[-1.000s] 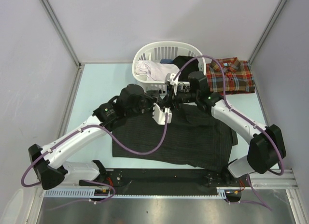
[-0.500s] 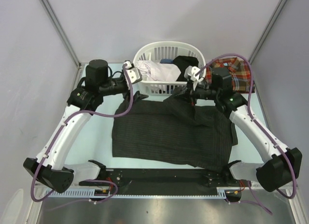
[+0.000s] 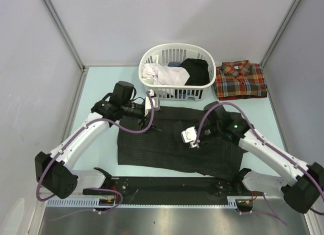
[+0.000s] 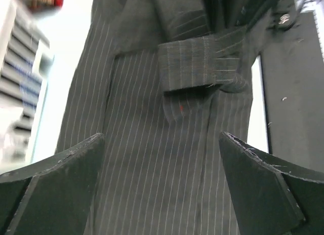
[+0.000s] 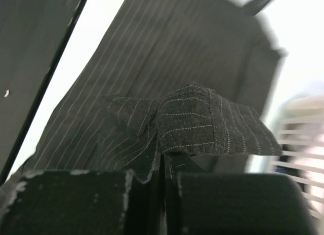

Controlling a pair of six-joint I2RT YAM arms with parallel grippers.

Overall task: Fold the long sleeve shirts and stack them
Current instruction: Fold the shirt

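While the right tool point(image 5: 163, 164) is pinching a bunched piece of dark cloth with its jaws closed tight, the left tool point(image 4: 161, 159) is hanging wide above the pinstriped shirt point(image 3: 167, 149), gripping nothing. That shirt is lying spread mid-desk point(image 3: 101, 80); the plaid shirt point(image 3: 241, 80) is sitting folded at the far right, beside the basket point(image 3: 152, 55). Folding the dark shirt appears to be going on. Next, the pinched part is probably needing laying flat inward, then release. Whether it is cuff or sleeve edge is proving unclear, and the right arm is covering the shirt's right side.

Matt pinstripe woven cloth on dark shirt point(image 3: 152, 149); soft flannel-ish cloth on plaid shirt point(image 3: 242, 82); glossy wht plastic basket point(image 3: 174, 93)
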